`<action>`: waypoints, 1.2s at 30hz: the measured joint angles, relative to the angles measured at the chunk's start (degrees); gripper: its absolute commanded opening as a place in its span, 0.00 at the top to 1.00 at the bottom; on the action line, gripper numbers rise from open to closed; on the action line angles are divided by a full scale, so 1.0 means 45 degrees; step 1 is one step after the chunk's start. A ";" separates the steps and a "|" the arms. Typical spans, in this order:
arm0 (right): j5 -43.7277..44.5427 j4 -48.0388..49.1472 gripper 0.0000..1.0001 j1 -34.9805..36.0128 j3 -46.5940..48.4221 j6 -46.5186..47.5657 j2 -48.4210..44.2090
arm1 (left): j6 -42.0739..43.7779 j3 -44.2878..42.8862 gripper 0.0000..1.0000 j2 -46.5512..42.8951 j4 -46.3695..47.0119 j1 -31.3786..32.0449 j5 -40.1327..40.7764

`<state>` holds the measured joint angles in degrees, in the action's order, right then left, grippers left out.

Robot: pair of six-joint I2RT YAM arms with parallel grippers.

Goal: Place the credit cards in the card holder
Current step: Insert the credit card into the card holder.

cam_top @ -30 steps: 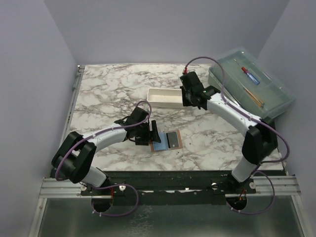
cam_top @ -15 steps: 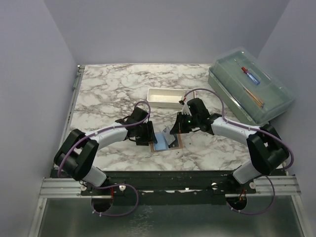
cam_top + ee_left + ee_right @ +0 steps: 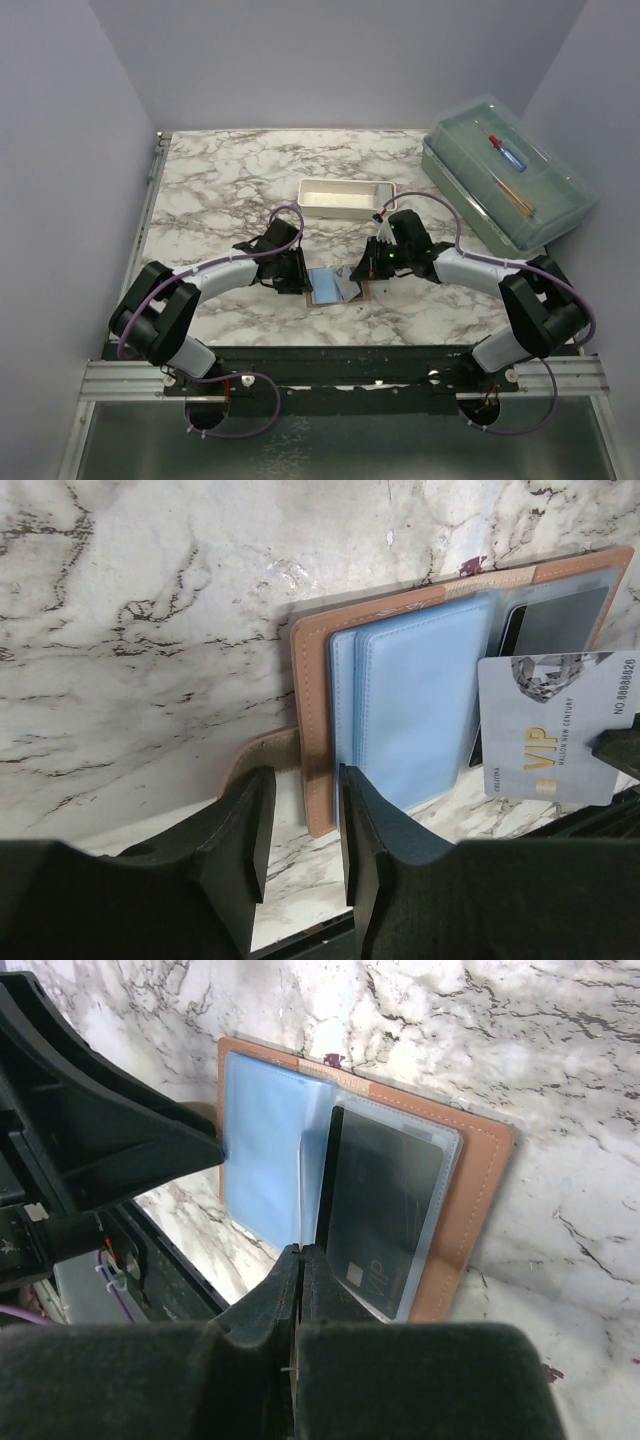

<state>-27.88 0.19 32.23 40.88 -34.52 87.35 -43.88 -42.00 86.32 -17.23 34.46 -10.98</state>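
Tan card holder [image 3: 400, 710] open, long axis left-right, right fingers [image 3: 250, 1360] pinching tilted credit card [image 3: 550, 730], left fingers [image 3: 240, 830] apart

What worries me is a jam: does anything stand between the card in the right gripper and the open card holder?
Nothing visible does. The right gripper holds the silver card right over the card holder, which already holds a dark card.

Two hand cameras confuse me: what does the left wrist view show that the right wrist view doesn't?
Only the left wrist view: the printed VIP face of the pale card, and both fingers of the left gripper astride the card holder's edge. Only the right wrist view: the right gripper shut on that card, seen edge-on. Both: the open card holder, blue inside, on the marble table.
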 measured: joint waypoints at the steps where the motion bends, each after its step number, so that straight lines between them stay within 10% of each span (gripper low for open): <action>1: -0.0005 0.0005 1.00 -0.0024 -0.0058 -0.0034 -0.0092 | 0.0000 0.0005 0.63 0.0000 0.0005 0.0000 0.0000; 36: -0.0359 0.0908 1.00 -0.0194 -0.0447 -0.0442 0.0593 | 0.0063 0.0053 0.66 -0.0087 0.0053 -0.0005 0.0005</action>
<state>-29.50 4.27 31.35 38.87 -36.51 90.02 -43.59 -41.76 85.93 -16.99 34.44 -10.96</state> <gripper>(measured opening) 0.006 0.348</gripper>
